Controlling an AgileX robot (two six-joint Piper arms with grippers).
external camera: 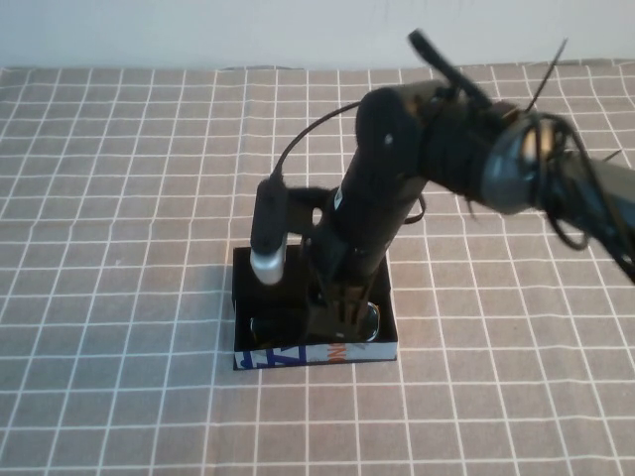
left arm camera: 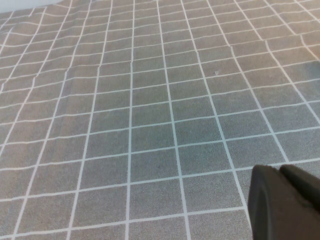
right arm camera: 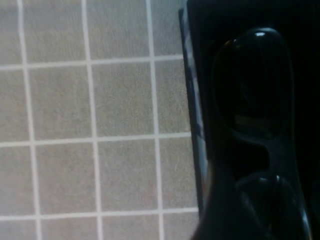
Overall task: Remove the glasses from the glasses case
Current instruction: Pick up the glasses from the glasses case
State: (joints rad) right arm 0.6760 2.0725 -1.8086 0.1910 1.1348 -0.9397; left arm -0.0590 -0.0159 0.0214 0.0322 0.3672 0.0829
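A table covered with a grey-brown tablecloth (external camera: pixel 119 248) printed with a white grid fills the high view up to a pale wall at the far edge. The glasses case (external camera: pixel 243 297) lies directly on the cloth near the middle of the table, towards the robot's side, its white front edge with blue and orange marks facing the robot. In the left wrist view the cloth shows slight wrinkles, with nothing resting on that stretch.

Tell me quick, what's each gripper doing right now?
Left gripper: away from the box, over bare tablecloth; closed and empty.
Right gripper: above the glasses case, over the glasses; grip cannot be told.
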